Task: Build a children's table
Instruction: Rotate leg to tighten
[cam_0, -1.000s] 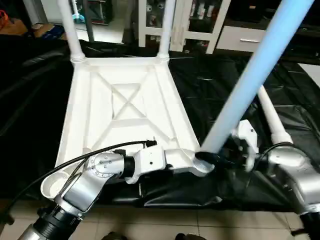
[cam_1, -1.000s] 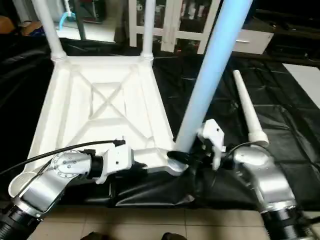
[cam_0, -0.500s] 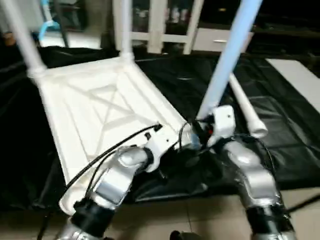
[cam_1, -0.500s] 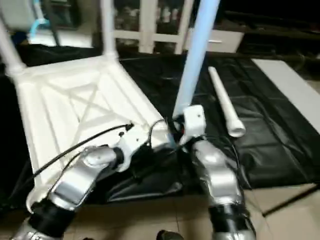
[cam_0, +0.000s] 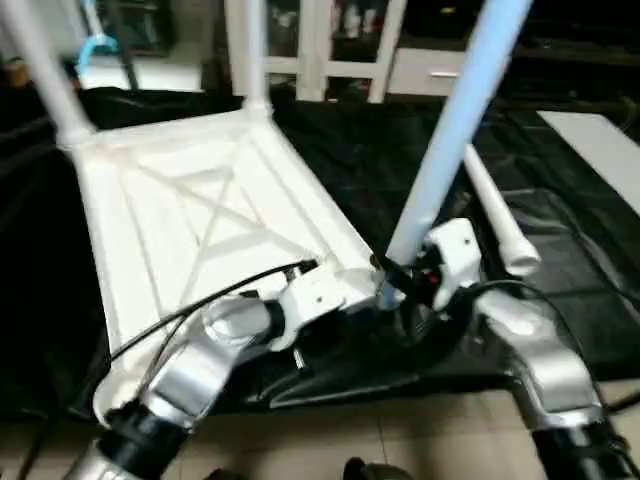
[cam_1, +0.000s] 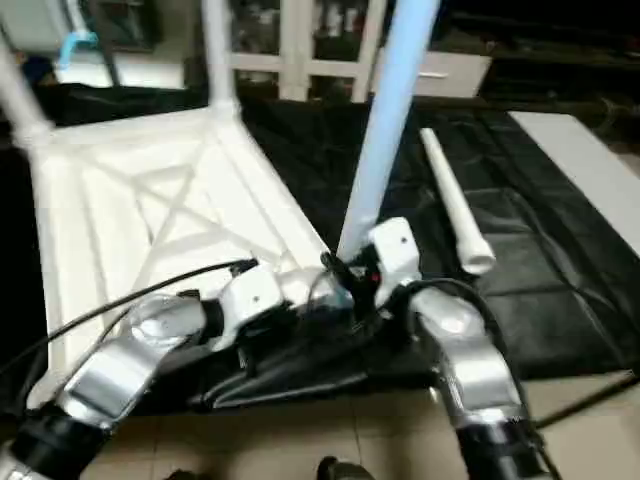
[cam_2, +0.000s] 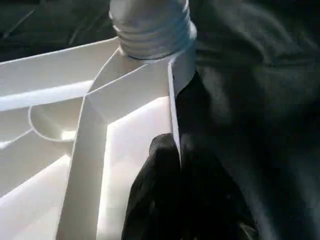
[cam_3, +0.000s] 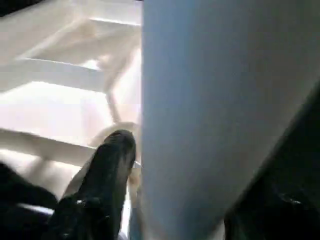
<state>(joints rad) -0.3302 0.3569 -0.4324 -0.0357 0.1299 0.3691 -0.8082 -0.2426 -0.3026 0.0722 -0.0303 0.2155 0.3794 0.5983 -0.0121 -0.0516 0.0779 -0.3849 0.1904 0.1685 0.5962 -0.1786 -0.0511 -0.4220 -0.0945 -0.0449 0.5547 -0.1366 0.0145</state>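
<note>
while the tabletop (cam_0: 200, 215) lies upside down on black sheeting (cam_0: 560, 290), ribs up, the scene reads so:
tabletop: white, x-ribbed underside facing up; two legs already stand in its far corner sockets, far left leg (cam_0: 45, 80) and far right leg (cam_0: 248, 50).
near-right leg (cam_0: 450, 140): stands tilted in the near-right corner socket, its threaded end (cam_2: 150, 30) seated at the corner in the left wrist view.
loose leg (cam_0: 495, 220): lies flat on the sheeting, just right of the tabletop.
left pincer (cam_2: 177, 195): clenched on the tabletop's edge wall, just beside the near-right socket.
right pincer (cam_1: 350, 285): at the foot of the near-right leg; one finger (cam_3: 102, 185) lies against the tube; i cannot tell whether it grasps or has released.
near-left socket (cam_0: 115, 390): no leg in it, beside the left forearm.
cabinet (cam_0: 320, 45): white, behind the far edge.
</note>
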